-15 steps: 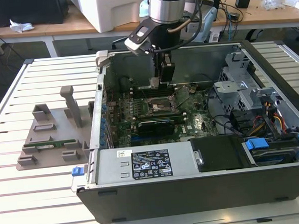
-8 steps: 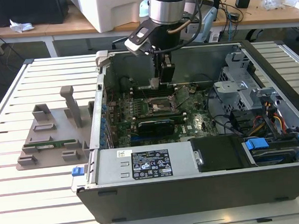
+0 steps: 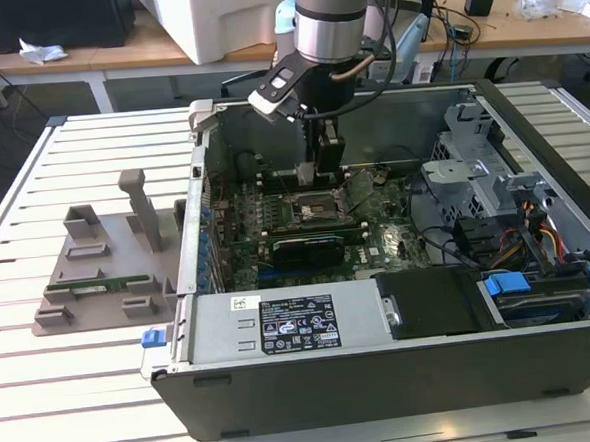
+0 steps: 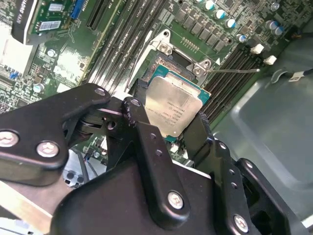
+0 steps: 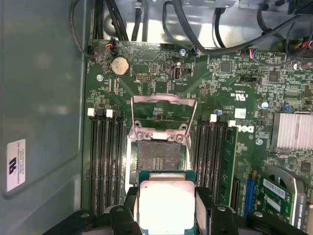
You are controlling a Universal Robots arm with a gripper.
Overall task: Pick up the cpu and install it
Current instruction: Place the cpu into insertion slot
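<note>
A white slatted table (image 3: 85, 394) carries an open computer case (image 3: 385, 386), with a grey fixture (image 3: 98, 283) beside it on the exterior view's left. Cluttered wooden desks (image 3: 144, 52) stand at the far side of the room. The gripper (image 3: 321, 151) reaches down into the case. In both wrist views its fingers (image 4: 142, 132) are clamped on opposite edges of the cpu (image 4: 173, 107) (image 5: 166, 203), held just above the motherboard (image 5: 234, 98) near the open socket (image 5: 159, 156). A printed label (image 3: 296, 326) lies on the near metal box and a white sticker (image 5: 15, 164) on the case wall. Both are too small to read.
</note>
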